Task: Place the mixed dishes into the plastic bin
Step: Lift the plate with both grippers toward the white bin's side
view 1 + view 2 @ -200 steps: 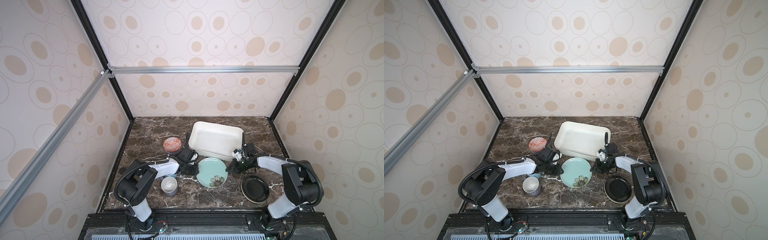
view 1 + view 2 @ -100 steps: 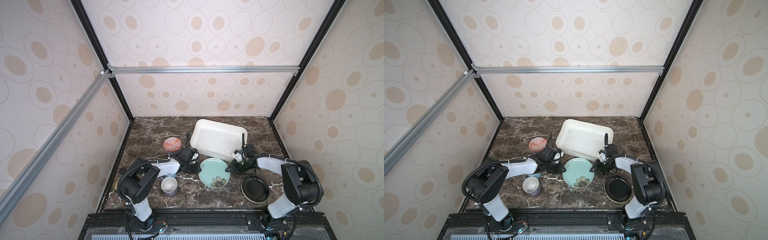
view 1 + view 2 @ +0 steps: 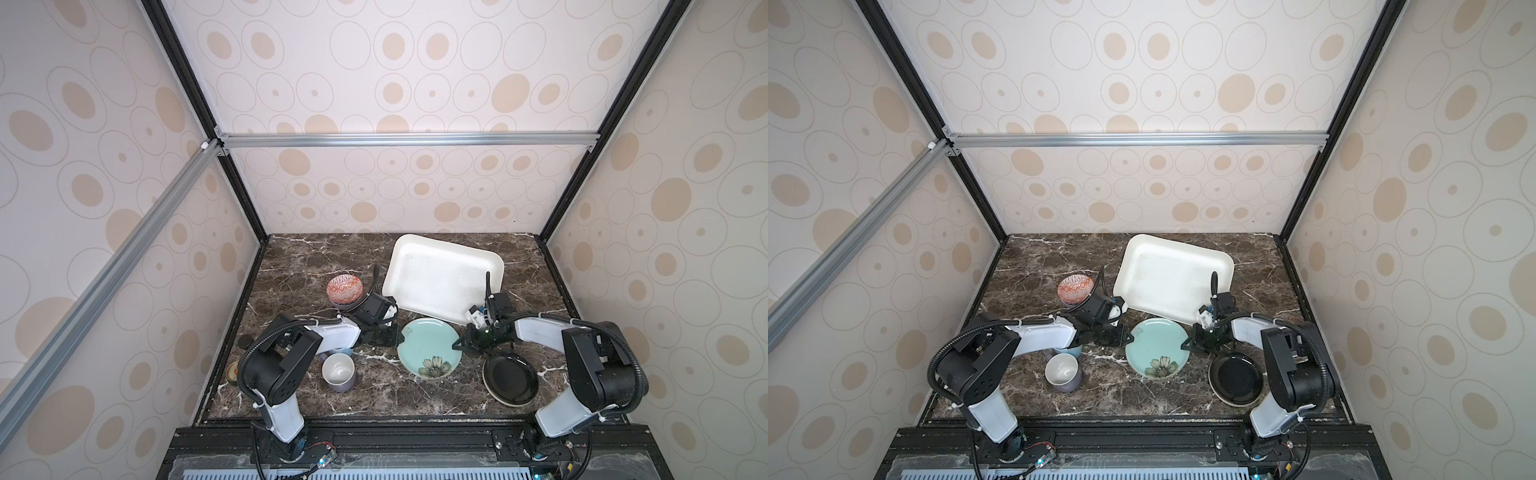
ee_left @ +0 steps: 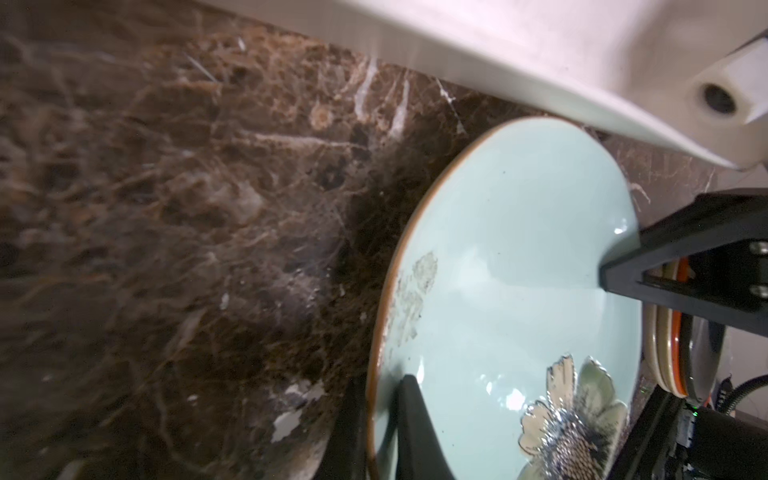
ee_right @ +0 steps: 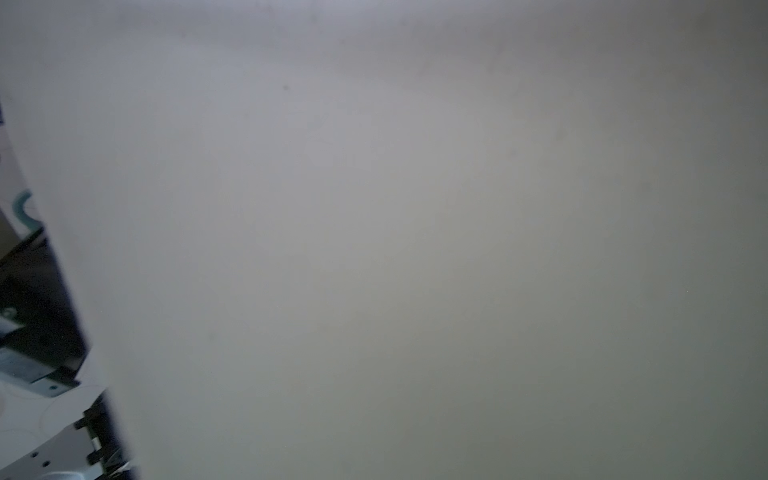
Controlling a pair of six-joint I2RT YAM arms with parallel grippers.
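Note:
The teal flower-painted plate (image 3: 429, 348) (image 3: 1158, 348) lies mid-table, just in front of the white plastic bin (image 3: 442, 276) (image 3: 1173, 276). My left gripper (image 3: 398, 334) (image 4: 380, 386) is shut on the plate's left rim, one finger on its face and one outside. My right gripper (image 3: 457, 345) (image 3: 1185, 344) is closed on the opposite rim; its upper finger (image 4: 673, 257) rests on the plate, the lower one is hidden. An off-white surface, seemingly the bin wall (image 5: 415, 208), fills the right wrist view.
An upright orange-patterned bowl (image 3: 344, 289) sits behind my left wrist. The lavender-grey mug (image 3: 338, 374) stands front left, the light-blue mug (image 3: 343, 352) half under the left arm. The black plate (image 3: 510, 379) lies front right. A small dark jar (image 3: 245, 341) is by the left wall.
The bin has shifted a little toward the back right. The teal plate has edged slightly right, with both grippers staying at its rims.

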